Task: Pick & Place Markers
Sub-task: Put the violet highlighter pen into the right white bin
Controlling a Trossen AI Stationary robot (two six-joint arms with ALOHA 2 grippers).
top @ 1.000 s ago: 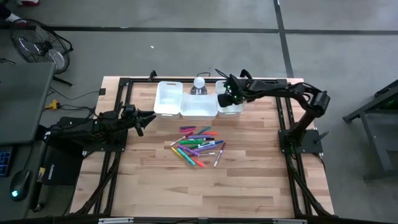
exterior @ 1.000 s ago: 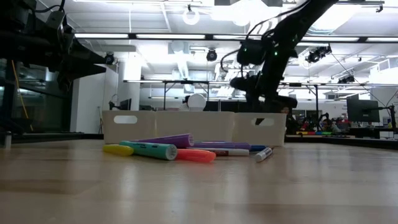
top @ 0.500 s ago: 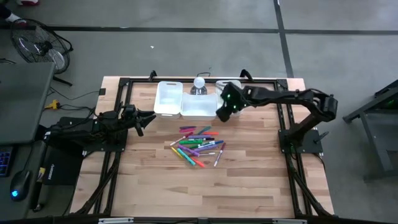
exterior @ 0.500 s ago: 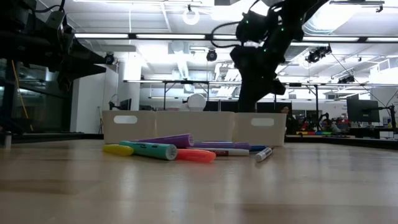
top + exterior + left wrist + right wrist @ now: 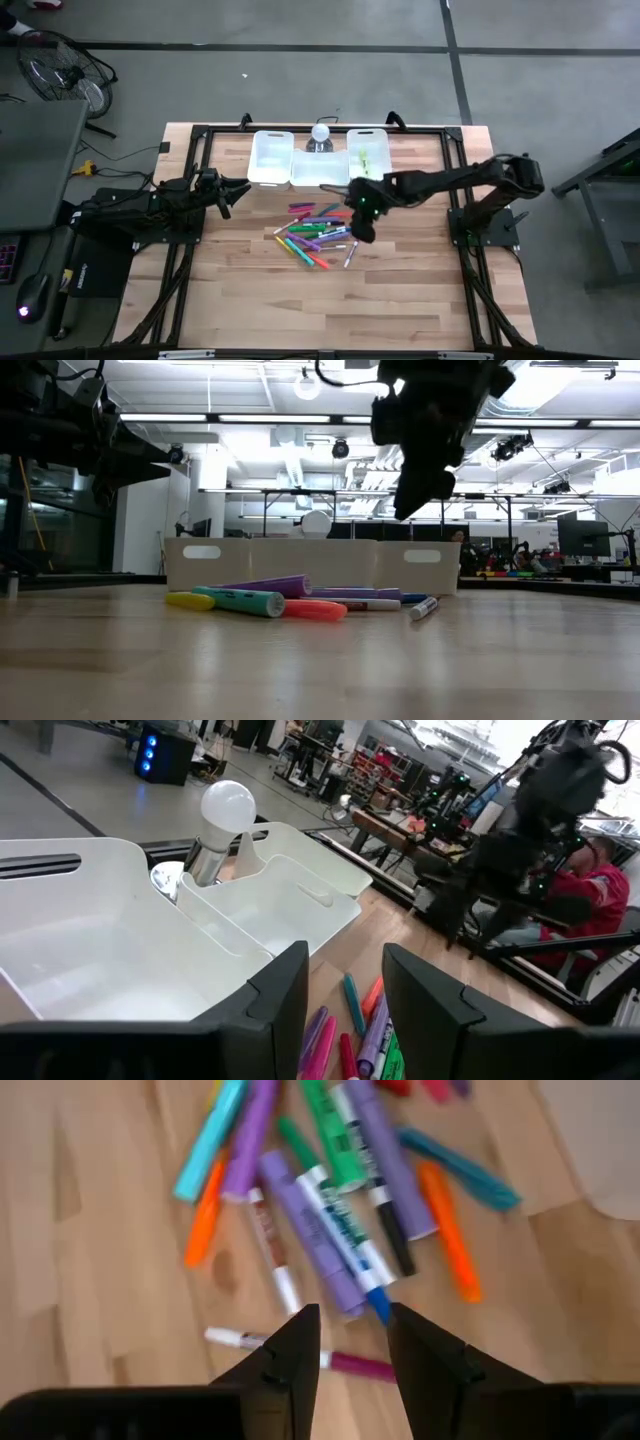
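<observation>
Two arms at the table, only the right one at work. Right gripper point(image 5: 362, 222) hangs above the right edge of the marker pile point(image 5: 318, 234), fingers parted w/ nothing between them; in the right wrist view the fingertips point(image 5: 300, 1342) frame a blue-capped marker w/ white barrel point(image 5: 335, 1240) and a thin white/magenta pen point(image 5: 300, 1352) lying a bit apart from the pile. Pile sits on the wood table point(image 5: 400, 300) just in front of the white bins point(image 5: 318, 160); the bin furthest right point(image 5: 368, 152) already holds something green, so by my read the job is early, most markers not yet moved. Left gripper point(image 5: 236, 189) waits to the left of the pile, beside the leftmost bin, fingers apart, empty.

Step in hand, as I judge it: descend and grab one marker. To do it well: pick an outlying one, e.g. the thin pen or the stray marker at the pile's right point(image 5: 423, 607), turn wrist so fingers straddle the barrel crosswise, come straight down, close at mid-barrel so it doesn't tip. Avoid crowded middle, since neighbours touch and could get dragged.

Writing: printed labels show on some barrels but can't be read.
</observation>
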